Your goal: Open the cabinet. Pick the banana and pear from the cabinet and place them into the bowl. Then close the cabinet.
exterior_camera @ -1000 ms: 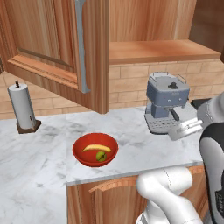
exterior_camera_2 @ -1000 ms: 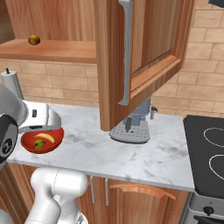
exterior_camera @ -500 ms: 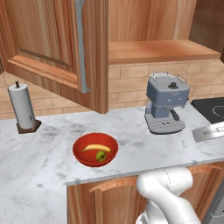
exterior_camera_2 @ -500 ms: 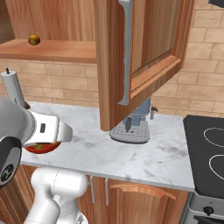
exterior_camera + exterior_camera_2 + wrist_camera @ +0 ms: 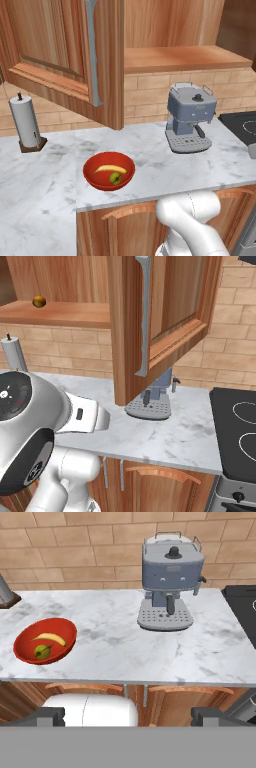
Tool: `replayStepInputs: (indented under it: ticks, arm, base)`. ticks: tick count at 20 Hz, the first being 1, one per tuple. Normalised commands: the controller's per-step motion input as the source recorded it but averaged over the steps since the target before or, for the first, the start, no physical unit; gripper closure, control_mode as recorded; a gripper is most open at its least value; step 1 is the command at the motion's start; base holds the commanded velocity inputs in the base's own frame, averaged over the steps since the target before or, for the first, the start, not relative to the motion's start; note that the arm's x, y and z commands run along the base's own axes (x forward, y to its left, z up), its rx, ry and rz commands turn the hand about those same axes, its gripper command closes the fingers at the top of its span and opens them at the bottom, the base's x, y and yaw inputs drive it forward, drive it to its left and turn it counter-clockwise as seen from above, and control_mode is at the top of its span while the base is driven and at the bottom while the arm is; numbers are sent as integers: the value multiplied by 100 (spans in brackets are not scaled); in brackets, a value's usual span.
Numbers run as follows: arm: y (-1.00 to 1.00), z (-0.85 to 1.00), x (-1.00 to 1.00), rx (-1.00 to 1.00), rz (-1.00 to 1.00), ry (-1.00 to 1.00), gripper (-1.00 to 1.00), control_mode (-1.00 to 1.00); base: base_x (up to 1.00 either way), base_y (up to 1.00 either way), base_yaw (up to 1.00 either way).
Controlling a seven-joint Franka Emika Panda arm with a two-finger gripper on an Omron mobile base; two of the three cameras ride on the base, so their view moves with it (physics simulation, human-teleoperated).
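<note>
Banana (image 5: 110, 169) and pear (image 5: 115, 178) both lie in the red bowl (image 5: 95, 181) on the desk (image 5: 150, 165). The cabinet (image 5: 65, 55) doors stand wide open. The claw (image 5: 128, 716) is spread open and empty. Risk: the arm swinging up could strike a door edge or the nearby coffee machine (image 5: 190, 120) rather than catch the handle (image 5: 93, 55).
</note>
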Motion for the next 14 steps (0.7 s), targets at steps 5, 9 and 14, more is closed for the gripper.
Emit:
replayStepInputs:
  ticks: [5, 9, 14]
  arm:
    - [-55, 0, -1, 5, -4, 0, -100, -100]
    - [-59, 0, -4, 4, -1, 0, -100, -100]
    - [-53, 0, -2, 3, 0, -3, -100, -100]
  base:
    - [0, 0, 0]
    - [0, 0, 0]
    - [0, 0, 0]
